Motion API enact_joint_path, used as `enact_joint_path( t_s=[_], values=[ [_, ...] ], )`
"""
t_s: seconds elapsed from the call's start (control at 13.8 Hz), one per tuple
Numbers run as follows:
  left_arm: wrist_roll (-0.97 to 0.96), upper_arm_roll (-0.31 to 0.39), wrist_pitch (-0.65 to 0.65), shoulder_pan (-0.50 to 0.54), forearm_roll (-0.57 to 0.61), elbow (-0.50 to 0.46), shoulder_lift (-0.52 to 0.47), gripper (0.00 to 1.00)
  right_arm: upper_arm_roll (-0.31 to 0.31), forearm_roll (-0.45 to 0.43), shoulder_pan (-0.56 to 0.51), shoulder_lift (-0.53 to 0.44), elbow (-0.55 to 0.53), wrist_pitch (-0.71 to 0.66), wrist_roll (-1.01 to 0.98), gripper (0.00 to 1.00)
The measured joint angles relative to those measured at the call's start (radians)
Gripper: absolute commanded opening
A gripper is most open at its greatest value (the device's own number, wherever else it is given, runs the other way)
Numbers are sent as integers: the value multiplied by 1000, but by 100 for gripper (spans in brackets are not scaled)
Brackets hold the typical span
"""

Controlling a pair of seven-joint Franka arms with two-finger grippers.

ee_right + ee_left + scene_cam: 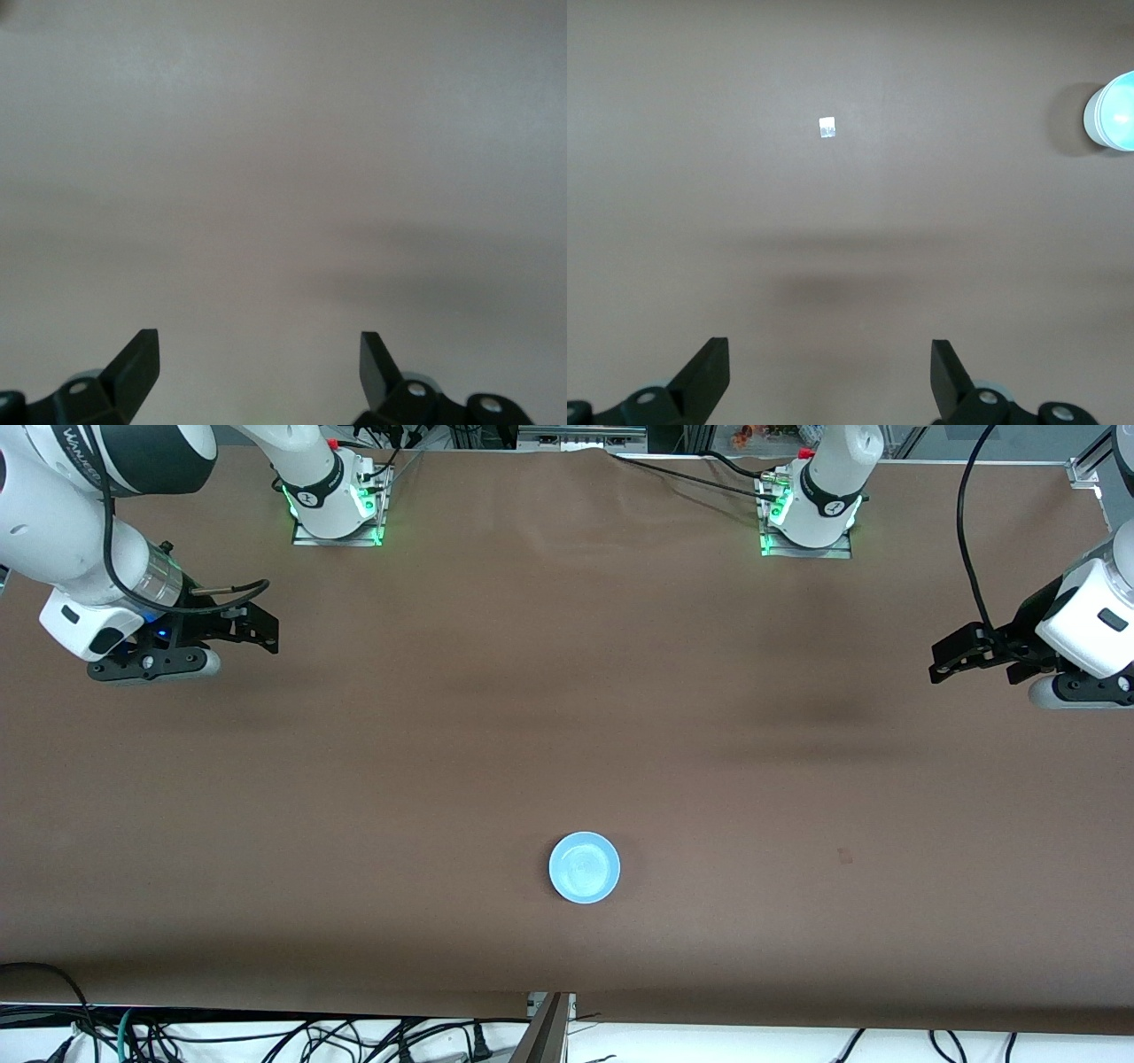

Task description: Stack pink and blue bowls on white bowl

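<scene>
The blue bowl (585, 867) sat near the table's (567, 717) camera-side edge, midway between both ends. Well apart from it, the left gripper (941, 664) and right gripper (266, 631) waited over bare tabletop, jaws released. No writing was legible.

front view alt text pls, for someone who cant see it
A stack of bowls, the blue one on top, sits on the brown table, near the front camera and about midway between its ends. The right gripper and left gripper hang open over opposite ends, holding nothing.
</scene>
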Motion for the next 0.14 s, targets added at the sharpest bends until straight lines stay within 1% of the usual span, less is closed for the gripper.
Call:
enact_joint_path(
  t_s=[0.14],
  values=[
    [0, -1, 1, 1, 0, 11, 2, 100, -6, 0, 0, 3, 19, -23, -2, 100]
  ],
)
